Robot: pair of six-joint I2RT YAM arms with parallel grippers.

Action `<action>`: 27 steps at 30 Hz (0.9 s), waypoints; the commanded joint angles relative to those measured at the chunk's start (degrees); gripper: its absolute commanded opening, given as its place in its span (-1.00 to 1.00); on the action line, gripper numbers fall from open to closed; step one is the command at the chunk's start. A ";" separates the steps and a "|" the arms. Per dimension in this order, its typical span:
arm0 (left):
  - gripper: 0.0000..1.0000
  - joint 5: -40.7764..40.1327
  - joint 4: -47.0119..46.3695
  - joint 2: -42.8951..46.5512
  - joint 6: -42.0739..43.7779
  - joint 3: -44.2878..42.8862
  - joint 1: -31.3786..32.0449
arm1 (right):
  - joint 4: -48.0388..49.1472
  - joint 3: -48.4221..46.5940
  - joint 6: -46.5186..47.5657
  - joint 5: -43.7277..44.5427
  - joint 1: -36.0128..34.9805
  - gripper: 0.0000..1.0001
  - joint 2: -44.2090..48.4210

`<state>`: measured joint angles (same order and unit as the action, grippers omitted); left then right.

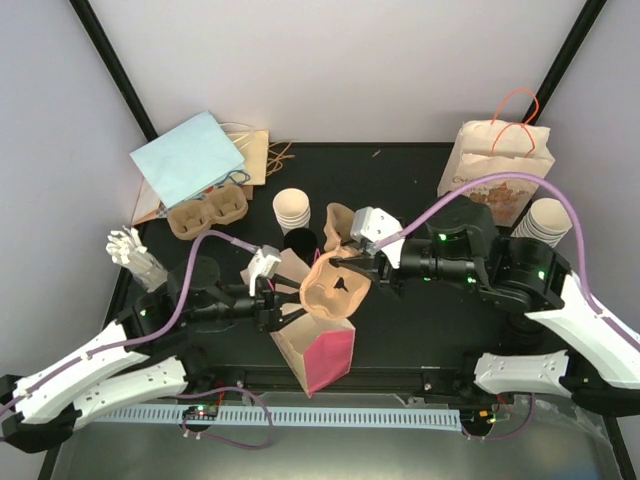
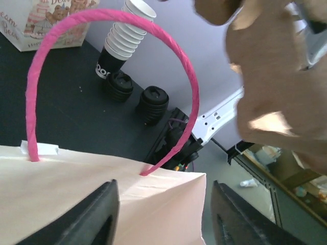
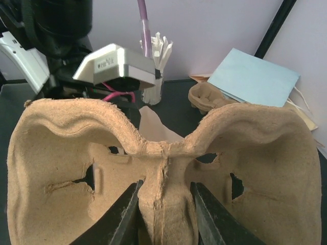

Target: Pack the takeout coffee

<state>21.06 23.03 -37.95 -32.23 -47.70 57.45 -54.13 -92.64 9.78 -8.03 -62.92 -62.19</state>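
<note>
1. The cup carrier (image 1: 335,287) is the one to watch. It's up in the air, tilted, hanging right over the open mouth of the pink bag (image 1: 325,355), and it's not inside yet. No cups in it that I can see.
2. The right gripper (image 1: 365,268) has the carrier pinched by the middle ridge between the two cup holes. In the right wrist view its fingers (image 3: 125,214) are squeezed in narrow on either side of that ridge. Makes sense imo: the ridge looks like the one stiff bit thin enough to grab, and holding the centre keeps the tray balanced.
3. The left gripper (image 1: 272,300) sits at the bag's left rim. In its own camera the jaws stand apart with the top edge of the bag wall between them, not clamped on the paper. My guess is it's there to keep the mouth spread and the bag upright so the carrier has room to drop in.
4. The pink handle (image 2: 31,107) arches up past the rim and could snag a corner of the tray on the way down.
5. Further out, a stack of paper cups (image 1: 292,210) stands just behind the bag, a second carrier (image 1: 205,212) sits back left and a printed bag (image 1: 495,165) back right. With no cups loaded, I'd call the packing early days.
</note>
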 commanded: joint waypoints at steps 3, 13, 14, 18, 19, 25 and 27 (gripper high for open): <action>0.32 -2.42 7.99 5.63 -4.86 -1.44 -0.23 | 3.61 -1.22 3.28 0.05 0.08 -0.49 -1.70; 0.46 -8.51 26.54 8.31 -12.20 -7.05 -0.16 | 6.41 -3.88 6.91 -0.31 0.07 -0.50 -3.19; 0.46 -8.86 27.46 8.32 -12.80 -7.36 -0.19 | 6.40 -4.25 7.06 -0.32 0.13 -0.50 -3.66; 0.46 -9.84 30.04 7.88 -14.96 -8.68 -0.21 | 6.14 -5.65 7.10 0.28 0.08 -0.49 -5.34; 0.46 -10.37 30.56 7.62 -15.46 -9.06 -0.22 | 6.28 -5.63 7.15 0.42 0.11 -0.49 -5.58; 0.40 -13.21 25.32 6.39 -18.91 -7.66 -0.19 | 8.99 -2.63 6.06 2.85 0.10 -0.49 -4.42; 0.35 -13.13 21.86 5.53 -19.62 -6.37 -0.22 | 10.16 -0.81 5.51 4.25 0.07 -0.49 -3.29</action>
<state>9.76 50.13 -30.83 -48.66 -54.85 57.45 -47.77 -95.81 16.14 -6.83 -62.92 -67.59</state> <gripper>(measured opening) 0.694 0.256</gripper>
